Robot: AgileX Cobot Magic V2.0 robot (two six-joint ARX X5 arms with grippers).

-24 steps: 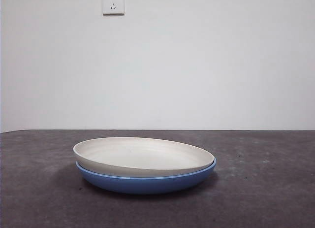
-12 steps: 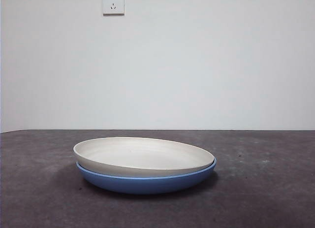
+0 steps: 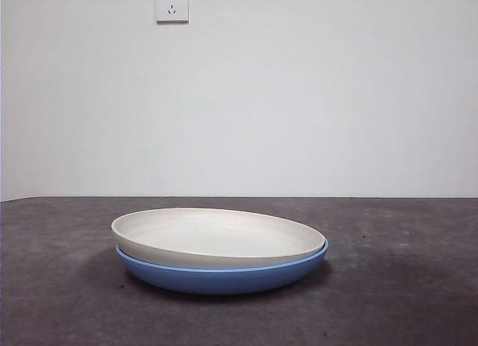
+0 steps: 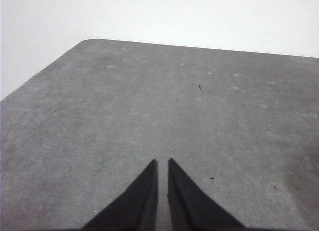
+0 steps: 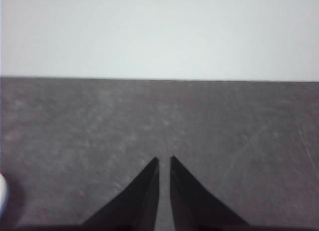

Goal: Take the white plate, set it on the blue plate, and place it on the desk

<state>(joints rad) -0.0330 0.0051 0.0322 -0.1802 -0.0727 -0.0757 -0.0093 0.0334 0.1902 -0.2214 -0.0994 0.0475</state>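
In the front view the white plate (image 3: 216, 235) rests inside the blue plate (image 3: 224, 276), slightly tilted, its left rim overhanging. Both sit on the dark grey desk (image 3: 403, 286) at the middle. Neither arm shows in the front view. My left gripper (image 4: 162, 162) is shut over bare desk (image 4: 149, 106), holding nothing. My right gripper (image 5: 164, 160) is also shut over bare desk (image 5: 199, 121), with a sliver of a pale rim (image 5: 2, 191) at the picture's edge.
A white wall with a power socket (image 3: 172, 4) stands behind the desk. The left wrist view shows a rounded desk corner (image 4: 87, 41) and its edge.
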